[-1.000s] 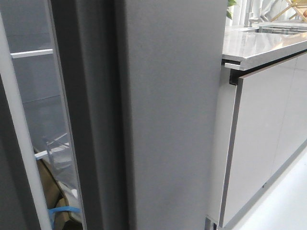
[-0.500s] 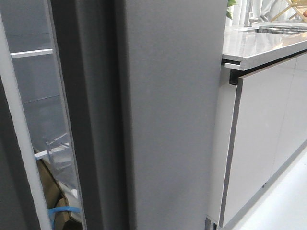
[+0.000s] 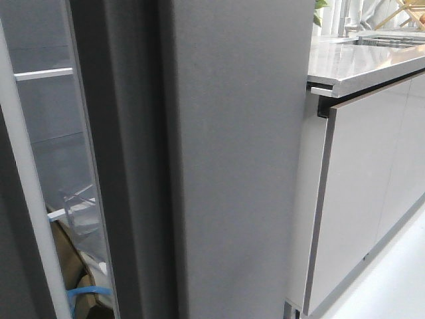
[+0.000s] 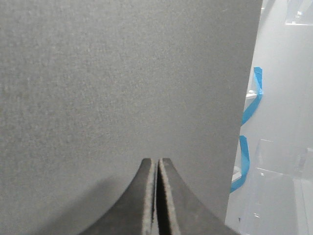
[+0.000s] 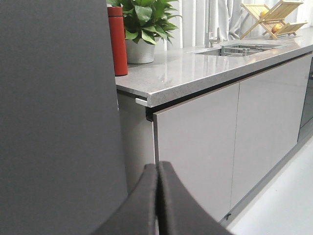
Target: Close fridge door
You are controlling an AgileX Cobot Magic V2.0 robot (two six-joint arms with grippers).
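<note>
The fridge door (image 3: 12, 269) stands ajar at the far left of the front view, with its pale seal strip (image 3: 32, 193) running down its inner edge. A narrow gap (image 3: 66, 133) beside it shows shelves inside. In the left wrist view the door's matte dark-grey face (image 4: 122, 73) fills most of the picture. My left gripper (image 4: 157, 160) is shut and empty, its tips right at that face near the door's free edge. My right gripper (image 5: 157, 165) is shut and empty, beside the fridge's dark side panel (image 5: 54, 122). Neither gripper shows in the front view.
The fridge's tall dark body (image 3: 232, 166) fills the middle. To its right are glossy pale cabinet fronts (image 3: 365, 186) under a grey countertop (image 5: 195, 68) with a red bottle (image 5: 117, 39), a potted plant (image 5: 142, 29) and a sink (image 5: 239, 49). Blue tape (image 4: 254, 98) and clear bins (image 4: 274, 191) sit inside the fridge.
</note>
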